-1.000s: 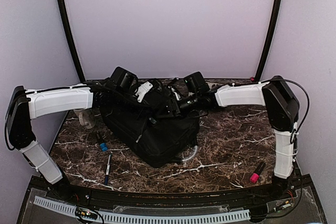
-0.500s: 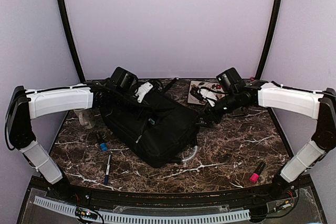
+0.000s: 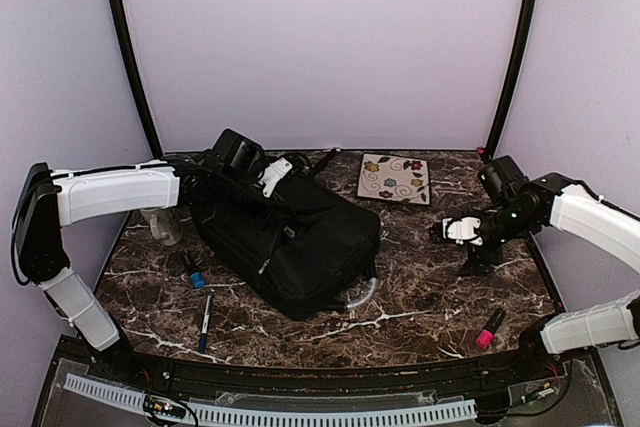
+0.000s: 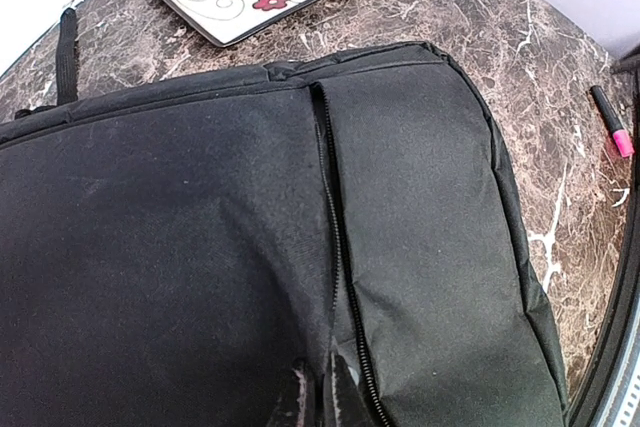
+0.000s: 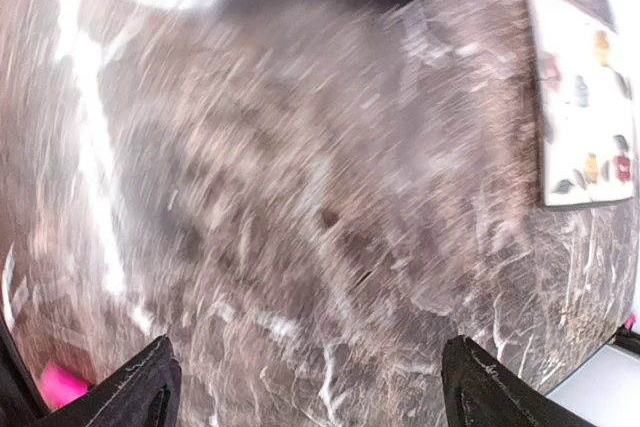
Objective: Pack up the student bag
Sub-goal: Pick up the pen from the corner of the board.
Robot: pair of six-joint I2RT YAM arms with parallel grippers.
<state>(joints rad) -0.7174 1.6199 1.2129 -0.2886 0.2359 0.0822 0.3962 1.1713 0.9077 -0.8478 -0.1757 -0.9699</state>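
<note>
- Student bag: large black soft bag, lying flat and slantwise on the left-centre of the table, one strap trailing off its far end. A zip ran down its top face. No open mouth could be seen.
- Left gripper: set on the middle of the bag's top, jaws closed at the zip line. Whether it pinched the zip pull or only fabric could not be told.
- Right gripper: well apart from the bag, over bare table on the right, jaws spread wide with nothing between them. Its wrist view was blurred.
- Step in hand, as judged: the left arm steadying or working the bag, the right arm free to fetch an article.
- Next move, as judged: the right gripper needs to settle over one loose article, and the bag needs a gap at the zip before anything goes in.
- Flowered square: flat, white with coloured blooms, at the far side between bag and right arm.
- Pink marker: near right corner.
- Blue-capped pen and dark pen: near left, just beside the bag.
- Clear curved piece: touching the bag's near right corner, nature uncertain.
- Table: dark brown marble pattern with white veins.
- Room: plain pale lilac walls, two black poles rising at the far corners.
</note>
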